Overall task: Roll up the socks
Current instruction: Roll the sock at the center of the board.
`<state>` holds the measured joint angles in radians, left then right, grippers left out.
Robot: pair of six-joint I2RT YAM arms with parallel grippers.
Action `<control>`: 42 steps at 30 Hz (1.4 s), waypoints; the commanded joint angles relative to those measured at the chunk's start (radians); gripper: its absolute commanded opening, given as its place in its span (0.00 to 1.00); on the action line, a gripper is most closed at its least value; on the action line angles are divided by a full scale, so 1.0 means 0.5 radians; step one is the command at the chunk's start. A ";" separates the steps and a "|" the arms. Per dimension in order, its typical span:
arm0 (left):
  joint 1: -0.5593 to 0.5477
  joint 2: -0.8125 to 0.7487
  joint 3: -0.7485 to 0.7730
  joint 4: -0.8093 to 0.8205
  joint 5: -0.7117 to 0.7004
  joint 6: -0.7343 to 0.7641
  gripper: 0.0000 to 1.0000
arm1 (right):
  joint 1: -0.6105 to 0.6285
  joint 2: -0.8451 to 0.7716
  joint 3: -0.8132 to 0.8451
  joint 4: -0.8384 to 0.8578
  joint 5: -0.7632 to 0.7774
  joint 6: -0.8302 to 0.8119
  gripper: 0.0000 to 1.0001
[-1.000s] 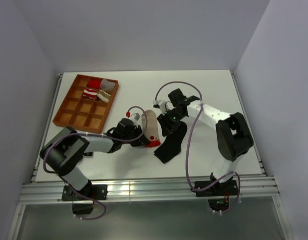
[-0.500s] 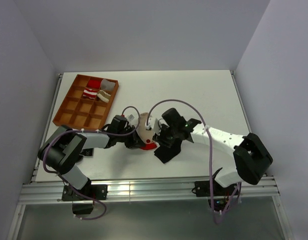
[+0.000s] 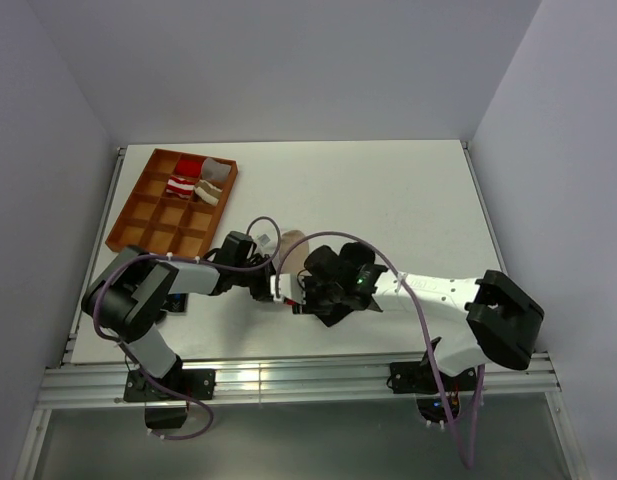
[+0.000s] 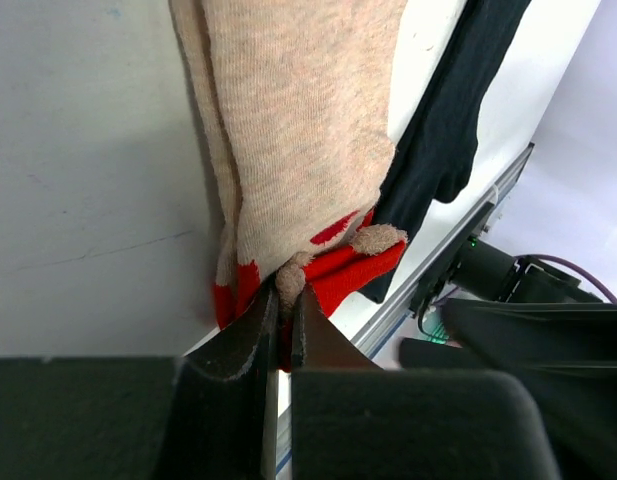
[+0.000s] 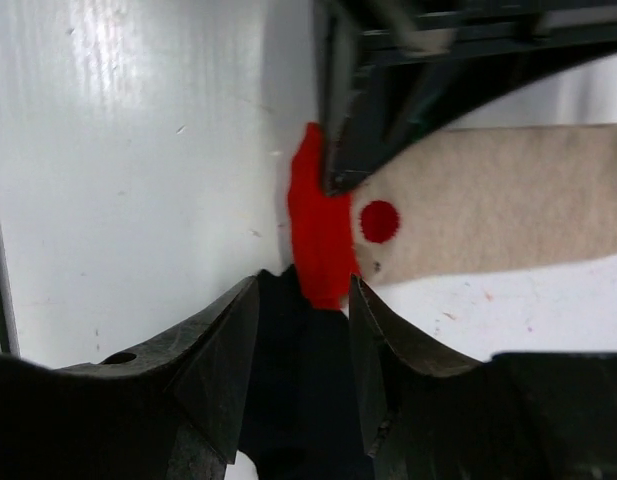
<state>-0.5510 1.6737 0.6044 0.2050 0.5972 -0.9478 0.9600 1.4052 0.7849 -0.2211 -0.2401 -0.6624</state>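
Most of the black sock point(image 4: 443, 120) hides under right arm point(image 3: 433, 290) (tray point(image 3: 133, 198) apart).

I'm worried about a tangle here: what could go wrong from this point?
The left tool pinches only a small fold at the red end of the beige sock; it could slip out. The right tool hovers above the black sock right beside that red end, so closing might catch both socks or bump the left tool.

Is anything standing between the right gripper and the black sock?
Nothing visible. The black sock lies below the fingers of the open right gripper. The red end of the beige sock, pinched by the left gripper, lies just beyond.
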 commanded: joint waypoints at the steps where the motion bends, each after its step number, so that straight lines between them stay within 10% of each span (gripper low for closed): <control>1: 0.010 0.058 -0.025 -0.100 0.002 0.036 0.00 | 0.095 0.049 -0.051 0.117 0.133 -0.098 0.48; 26: 0.062 0.086 0.003 -0.143 0.076 0.079 0.01 | 0.261 0.386 -0.042 0.369 0.477 -0.157 0.42; 33: 0.065 0.031 -0.049 -0.015 0.109 -0.049 0.16 | 0.231 0.399 0.050 0.206 0.410 -0.065 0.17; 42: 0.062 -0.157 -0.202 0.348 -0.025 -0.399 0.31 | -0.024 0.426 0.307 -0.251 -0.101 0.024 0.13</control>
<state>-0.5205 1.6531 0.5270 0.3061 0.6445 -1.0863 0.9901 1.5986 0.8688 -0.2306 -0.1612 -0.6785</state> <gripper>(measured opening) 0.289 0.157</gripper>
